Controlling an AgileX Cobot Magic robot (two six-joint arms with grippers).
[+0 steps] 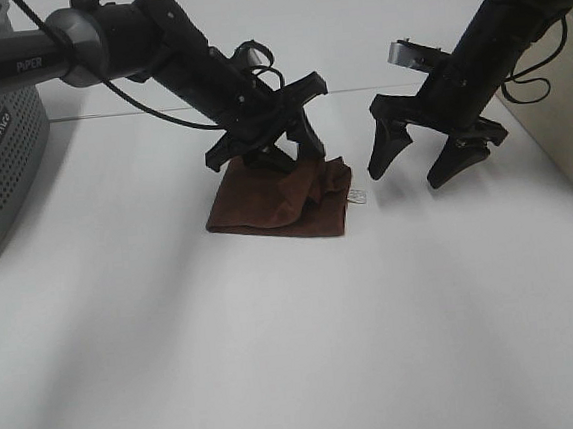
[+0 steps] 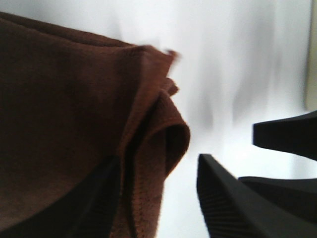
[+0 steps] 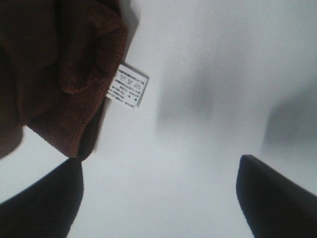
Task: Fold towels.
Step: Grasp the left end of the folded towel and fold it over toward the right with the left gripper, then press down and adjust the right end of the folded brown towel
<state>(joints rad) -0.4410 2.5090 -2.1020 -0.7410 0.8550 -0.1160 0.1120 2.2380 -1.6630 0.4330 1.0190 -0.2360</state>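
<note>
You have one towel [image 1: 276, 203] on the bench [image 1: 279, 356], roughly doubled, its right edge bunched beside its single white tag [image 1: 358, 197]. Your left pincer [image 1: 286, 154] stands spread at the far edge, one finger over cloth, one over bare bench, having just let go of that loose fold. Your right pincer [image 1: 411, 170] hangs spread and empty near the tag, likely ready for the other corner

The towel [image 1: 276, 207] lies on the bench [image 1: 279, 356] near its middle, with the left claw [image 1: 293, 156] at the towel's far edge, its tag [image 1: 357, 197] at the right edge, and the right claw [image 1: 410, 172] just right of that.
</note>
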